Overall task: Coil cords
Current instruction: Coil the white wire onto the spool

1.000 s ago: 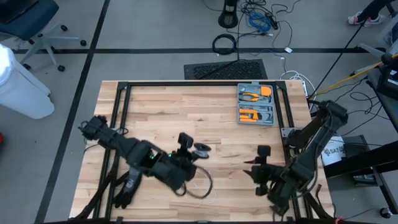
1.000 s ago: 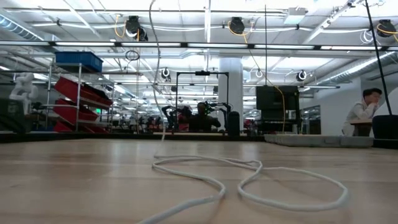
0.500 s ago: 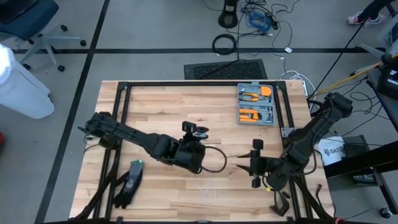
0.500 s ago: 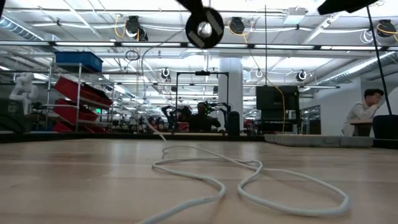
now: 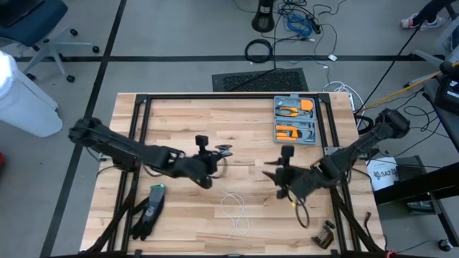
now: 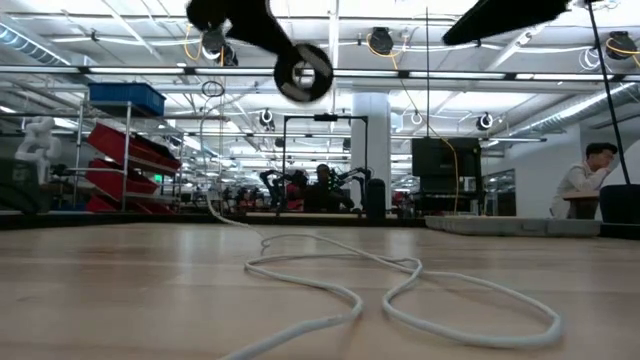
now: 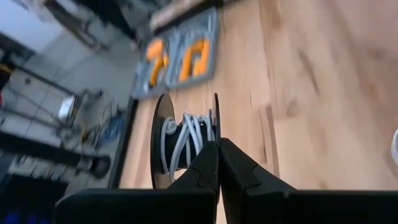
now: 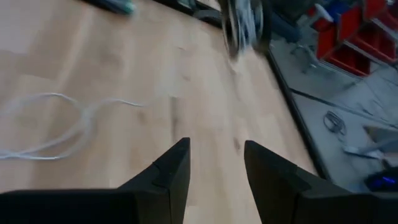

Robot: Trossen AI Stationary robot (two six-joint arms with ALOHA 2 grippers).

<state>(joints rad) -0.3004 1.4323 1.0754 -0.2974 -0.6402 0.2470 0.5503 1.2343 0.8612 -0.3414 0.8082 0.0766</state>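
We see the white cord lying in loose loops lower-centre of the tabletop, part wound on a dark spool. Left gripper is clenched on that spool mid-frame, off the tabletop. Right gripper, just right of centre, is released w/ nothing in it.

The left gripper — clamped on a small spool wound with white cord — now rides nearer the bench's far edge than a second ago, while the right gripper swings inward from the near-right corner, fingers apart — closer to mid-bench.
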